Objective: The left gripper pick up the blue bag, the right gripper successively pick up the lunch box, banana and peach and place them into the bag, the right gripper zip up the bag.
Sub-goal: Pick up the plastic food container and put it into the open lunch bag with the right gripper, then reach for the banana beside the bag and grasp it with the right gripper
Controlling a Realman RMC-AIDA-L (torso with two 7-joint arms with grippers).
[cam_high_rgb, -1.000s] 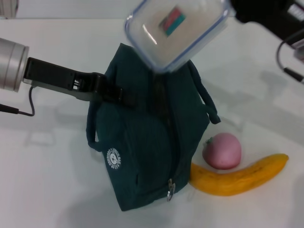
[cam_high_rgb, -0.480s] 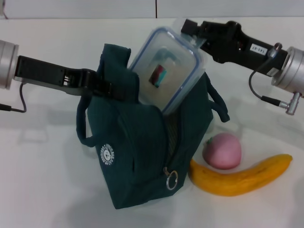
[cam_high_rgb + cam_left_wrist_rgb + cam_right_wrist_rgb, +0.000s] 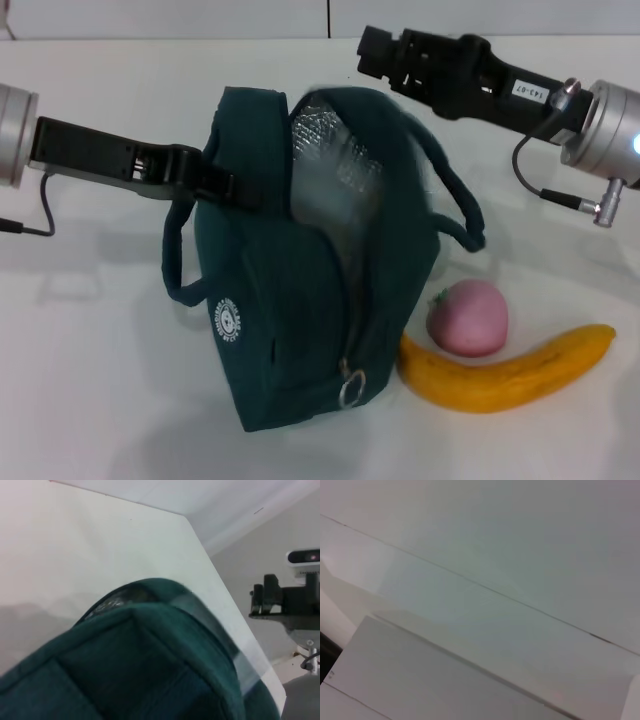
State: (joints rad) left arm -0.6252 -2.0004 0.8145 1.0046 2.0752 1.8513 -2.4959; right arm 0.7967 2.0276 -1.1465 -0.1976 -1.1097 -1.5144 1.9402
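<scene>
While the bag (image 3: 300,290) stands upright at the middle of the white table (image 3: 90,380), its mouth gapes toward 12 o'clock and the silver lining (image 3: 335,160) shows inside. Lunch box: hidden from every view, so its place cannot be told.

Left gripper (image 3: 225,188): reaches in from 9 o'clock and is clamped on the bag's upper left rim, holding the mouth open. In the left wrist view the dark fabric of the bag (image 3: 135,665) fills the near field, with the right gripper (image 3: 262,600) seen farther off.

Right gripper (image 3: 372,55): hangs above the bag's rim at about 1 o'clock from the opening, with nothing in it. Its fingers are slightly parted. The right wrist view shows only pale wall and table surfaces.

Peach (image 3: 467,317): on the table at 3 o'clock from the bag's base, just beside it. Banana (image 3: 505,375): lies at 4 o'clock, one tip touching the bag's lower edge and its curve passing under the peach, touching it or nearly so.

Zipper pull ring (image 3: 352,386): hangs at the bag's lower front edge.

Open table lies at 7 to 9 o'clock of the bag and beyond the banana at 3 o'clock.
</scene>
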